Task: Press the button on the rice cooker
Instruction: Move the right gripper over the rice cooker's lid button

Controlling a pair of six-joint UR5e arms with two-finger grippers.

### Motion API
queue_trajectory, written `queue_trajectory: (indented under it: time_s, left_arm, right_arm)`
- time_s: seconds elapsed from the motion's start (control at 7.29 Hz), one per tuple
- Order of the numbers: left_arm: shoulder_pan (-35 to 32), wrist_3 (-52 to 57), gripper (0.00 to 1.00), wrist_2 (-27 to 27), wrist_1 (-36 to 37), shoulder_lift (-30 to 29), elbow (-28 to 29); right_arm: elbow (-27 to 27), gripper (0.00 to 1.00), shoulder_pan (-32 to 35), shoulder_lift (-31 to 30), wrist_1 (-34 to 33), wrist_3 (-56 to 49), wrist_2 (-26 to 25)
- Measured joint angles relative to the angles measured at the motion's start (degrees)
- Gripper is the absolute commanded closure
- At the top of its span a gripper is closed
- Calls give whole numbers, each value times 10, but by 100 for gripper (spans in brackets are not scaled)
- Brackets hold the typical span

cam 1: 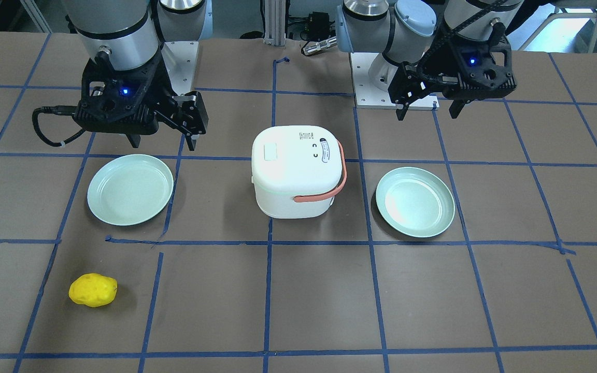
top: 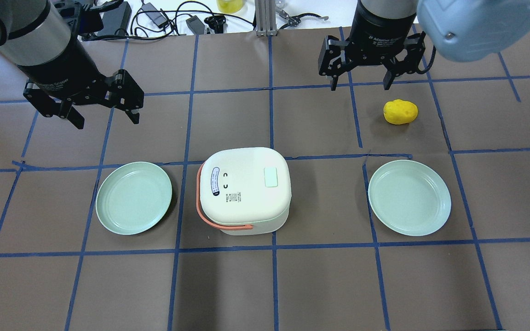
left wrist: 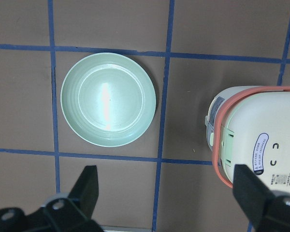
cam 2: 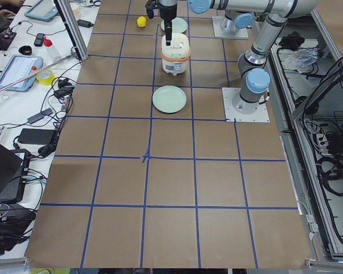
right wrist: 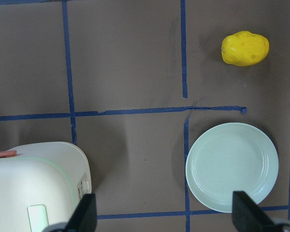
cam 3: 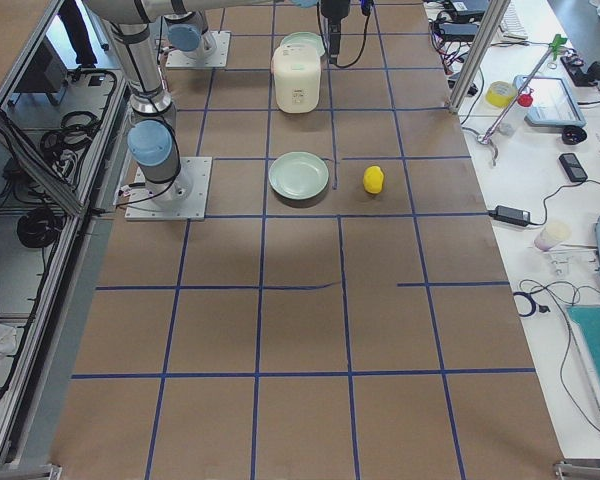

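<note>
Overhead exterior: left gripper (top: 105,117) is spread wide and empty, hanging above the table past the left plate (top: 134,197). Right gripper (top: 360,85) is also wide and empty, near a yellow potato-like toy (top: 400,111). Rice cooker (top: 244,188) sits mid-table between the plates, its pale square button (top: 270,177) on the lid. My read: nothing done yet, approach and press both remain.
</note>
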Motion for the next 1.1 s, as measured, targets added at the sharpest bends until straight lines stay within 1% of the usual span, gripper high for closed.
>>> queue_trajectory:
  time_s: [0.14, 0.27, 0.41, 0.82, 1.1]
  left_arm:
    - [0, 0, 0, 0, 0, 0, 0]
    - [0, 0, 0, 0, 0, 0, 0]
    - [0, 0, 0, 0, 0, 0, 0]
    - [0, 0, 0, 0, 0, 0, 0]
    - [0, 0, 0, 0, 0, 0, 0]
  right_arm:
    - [6, 98, 3, 1, -3, 11, 19]
    - [17, 100, 14, 4, -10, 35, 42]
    - [26, 100, 34, 8, -23, 57, 55]
    - [40, 100, 95, 29, -38, 114, 57]
    - [51, 100, 110, 35, -43, 126, 57]
